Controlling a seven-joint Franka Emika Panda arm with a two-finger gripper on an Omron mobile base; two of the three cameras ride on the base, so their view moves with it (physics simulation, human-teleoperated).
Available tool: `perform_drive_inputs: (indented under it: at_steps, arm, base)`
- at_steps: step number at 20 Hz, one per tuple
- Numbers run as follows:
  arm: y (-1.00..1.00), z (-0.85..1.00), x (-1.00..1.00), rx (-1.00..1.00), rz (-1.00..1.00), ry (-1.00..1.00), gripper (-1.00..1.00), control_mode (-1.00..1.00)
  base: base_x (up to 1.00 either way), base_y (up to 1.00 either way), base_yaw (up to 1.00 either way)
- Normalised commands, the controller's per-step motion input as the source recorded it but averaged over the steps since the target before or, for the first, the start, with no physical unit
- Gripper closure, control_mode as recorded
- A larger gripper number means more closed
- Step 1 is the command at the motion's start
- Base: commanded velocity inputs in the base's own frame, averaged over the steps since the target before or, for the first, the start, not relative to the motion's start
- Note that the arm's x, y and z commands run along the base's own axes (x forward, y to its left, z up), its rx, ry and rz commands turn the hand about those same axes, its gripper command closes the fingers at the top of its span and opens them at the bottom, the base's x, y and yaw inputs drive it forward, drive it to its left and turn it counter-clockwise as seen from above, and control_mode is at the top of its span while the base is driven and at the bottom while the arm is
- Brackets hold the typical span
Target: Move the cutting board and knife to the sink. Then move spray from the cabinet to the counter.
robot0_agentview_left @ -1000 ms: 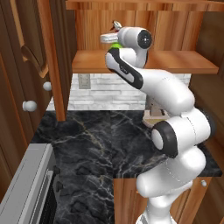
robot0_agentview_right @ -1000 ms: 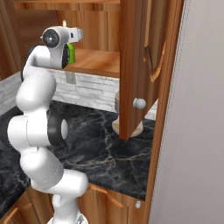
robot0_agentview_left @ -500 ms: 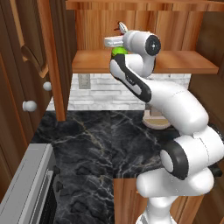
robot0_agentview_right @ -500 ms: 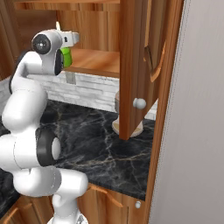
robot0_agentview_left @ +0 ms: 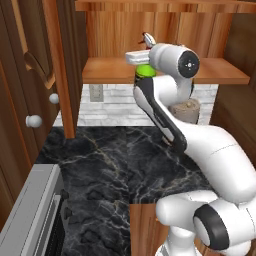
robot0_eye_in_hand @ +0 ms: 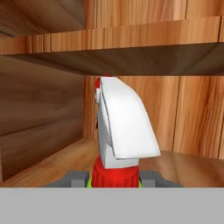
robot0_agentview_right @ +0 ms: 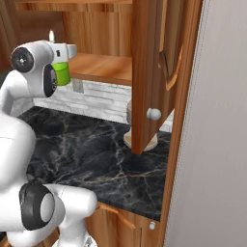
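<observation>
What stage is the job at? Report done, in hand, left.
Done: cannot tell; the board, knife and sink are out of frame. In hand: the gripper is closed on the spray at the front edge of the cabinet shelf. Left: lower the bottle to the counter and release it.

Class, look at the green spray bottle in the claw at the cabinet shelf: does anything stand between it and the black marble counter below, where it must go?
Nothing visible blocks it. The spray, gripped in the claw, is at the front edge of the cabinet shelf, with bare counter below. The open door and a round brown object stand off to the side.
</observation>
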Motion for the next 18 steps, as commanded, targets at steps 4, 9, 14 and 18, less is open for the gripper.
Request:
perform_drive_inputs:
  at_steps: [4, 9, 14, 18]
  arm:
    - [0.0, 0.0, -1.0, 0.0, -0.05, 0.0, 1.0, -1.0]
    - [-0.07, -0.02, -0.88, 0.0, -0.01, -0.02, 1.0, -1.0]
    - [-0.17, -0.15, -0.68, 0.0, -0.01, 0.0, 1.0, -1.0]
    - [-0.25, -0.31, -0.46, 0.0, -0.01, 0.0, 1.0, -1.0]
  base:
    - [0.0, 0.0, 0.0]
    - [0.0, 0.0, 0.0]
    - [0.0, 0.0, 0.0]
    - [0.0, 0.0, 0.0]
